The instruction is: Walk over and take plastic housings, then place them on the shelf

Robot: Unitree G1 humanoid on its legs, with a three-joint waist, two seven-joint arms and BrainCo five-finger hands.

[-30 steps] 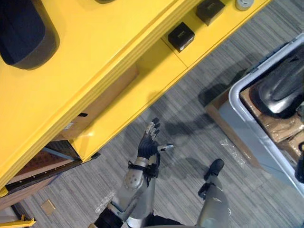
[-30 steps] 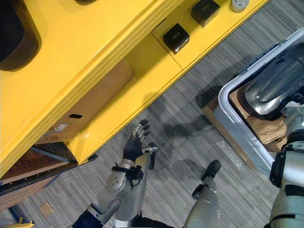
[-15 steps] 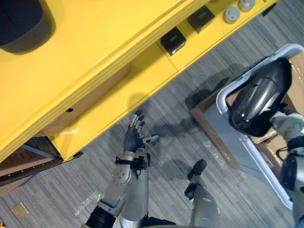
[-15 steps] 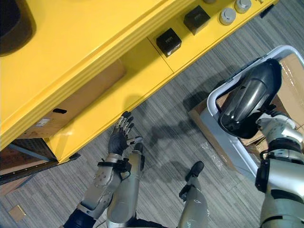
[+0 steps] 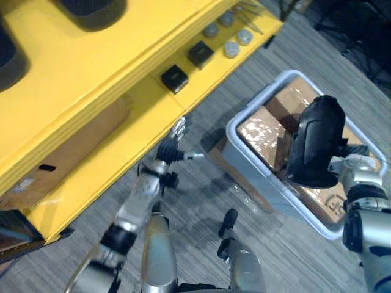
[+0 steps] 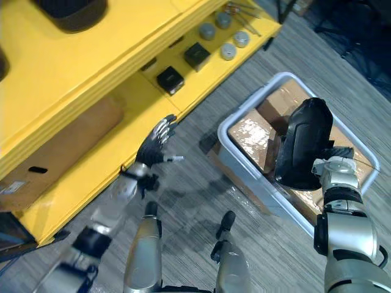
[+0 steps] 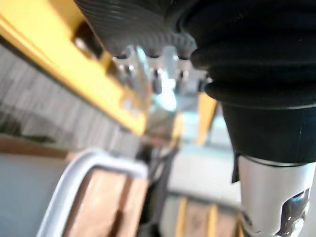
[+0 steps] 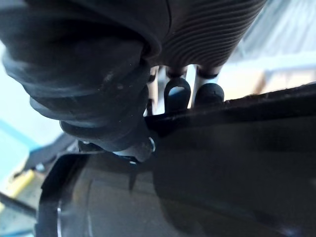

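Observation:
A black plastic housing [image 5: 314, 143] hangs upright over an open pale grey bin [image 5: 259, 180], and my right hand [image 6: 335, 173] is shut on its lower edge. In the right wrist view my fingers [image 8: 177, 94] hook over the rim of the housing [image 8: 197, 177]. My left hand [image 6: 154, 146] is open, fingers spread, held up beside the front edge of the yellow shelf [image 5: 91, 79]. Two more dark housings [image 5: 91, 9] lie on the shelf's top level at the far left.
Two small black boxes [image 5: 174, 78] and several grey discs [image 5: 231, 49] sit on the shelf's lower board. A cardboard box [image 5: 67, 152] stands under the shelf. Brown parcels [image 5: 263, 131] lie in the bin. Grey carpet runs between shelf and bin.
The whole view has swung, bringing the bin toward the middle. My right hand has raised the housing more upright over the bin. My left hand has risen closer to the shelf edge.

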